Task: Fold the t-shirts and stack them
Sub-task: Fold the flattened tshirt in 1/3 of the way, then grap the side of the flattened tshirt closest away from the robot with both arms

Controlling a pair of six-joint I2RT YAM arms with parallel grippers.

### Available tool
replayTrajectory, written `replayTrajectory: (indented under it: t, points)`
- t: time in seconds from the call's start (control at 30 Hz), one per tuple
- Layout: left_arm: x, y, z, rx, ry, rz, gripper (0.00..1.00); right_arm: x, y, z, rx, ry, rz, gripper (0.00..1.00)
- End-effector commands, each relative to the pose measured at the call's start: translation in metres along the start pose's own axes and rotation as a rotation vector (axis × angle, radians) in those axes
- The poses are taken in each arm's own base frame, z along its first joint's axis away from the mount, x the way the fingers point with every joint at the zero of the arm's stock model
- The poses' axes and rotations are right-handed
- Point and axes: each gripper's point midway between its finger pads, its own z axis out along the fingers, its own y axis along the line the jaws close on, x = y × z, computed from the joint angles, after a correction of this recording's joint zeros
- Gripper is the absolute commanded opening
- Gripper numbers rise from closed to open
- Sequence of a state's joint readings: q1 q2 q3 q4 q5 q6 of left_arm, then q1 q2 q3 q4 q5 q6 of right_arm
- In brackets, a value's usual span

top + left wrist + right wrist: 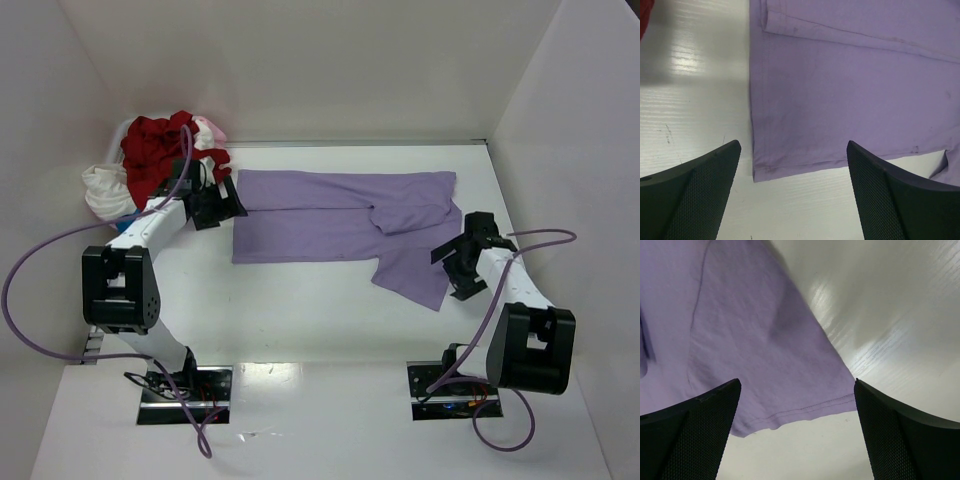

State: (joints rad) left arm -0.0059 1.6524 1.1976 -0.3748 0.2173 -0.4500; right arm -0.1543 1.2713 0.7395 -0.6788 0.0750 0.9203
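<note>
Well, both sets of fingers are wide open w/ nothing in them. The L gripper [794, 148] hangs over a corner of the purple tee [330, 225]. The R gripper [797, 383] hangs over its sleeve edge. The tee lies flat, partly folded, mid table [300, 320]. A red tee [150, 150], white tee [100, 190] & pink tee [210, 128] sit heaped in the far left corner.

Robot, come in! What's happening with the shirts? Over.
Left tool open, right tool open, both empty. Purple shirt flat, partly folded. Other shirts piled back left. Nothing in the way.
</note>
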Motion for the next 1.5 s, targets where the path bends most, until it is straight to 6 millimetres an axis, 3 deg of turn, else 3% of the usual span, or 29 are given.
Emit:
replayTrajectory:
  t: [0.0,0.17,0.33,0.63,0.87,0.93,1.27,1.47]
  points:
    - [-0.003,-0.003,0.003,0.035,-0.003,0.013,0.94,-0.008,0.007,0.003,-0.035,-0.045,0.054,0.99]
    - [-0.003,-0.003,0.003,0.035,-0.002,0.013,0.94,-0.002,-0.005,0.014,0.005,-0.040,0.051,0.96]
    - [-0.003,-0.003,0.003,0.035,-0.002,0.013,0.94,0.004,-0.014,0.023,0.029,-0.024,0.030,0.81]
    - [-0.004,-0.002,0.000,0.026,-0.006,0.013,0.94,0.009,-0.020,0.036,0.061,-0.002,0.005,0.78]
    - [0.002,0.003,0.002,0.008,0.016,0.015,0.94,0.007,-0.018,0.042,0.064,-0.011,0.005,0.57]
    - [0.001,0.004,0.002,0.000,0.013,0.015,0.94,0.008,-0.020,0.044,0.072,-0.005,0.004,0.47]
    - [0.032,0.017,0.016,-0.019,0.110,-0.012,0.90,-0.002,-0.007,0.040,0.039,-0.028,-0.010,0.11]
    - [0.047,0.020,0.021,-0.016,0.160,-0.026,0.86,-0.004,0.004,0.033,-0.019,-0.034,-0.006,0.08]
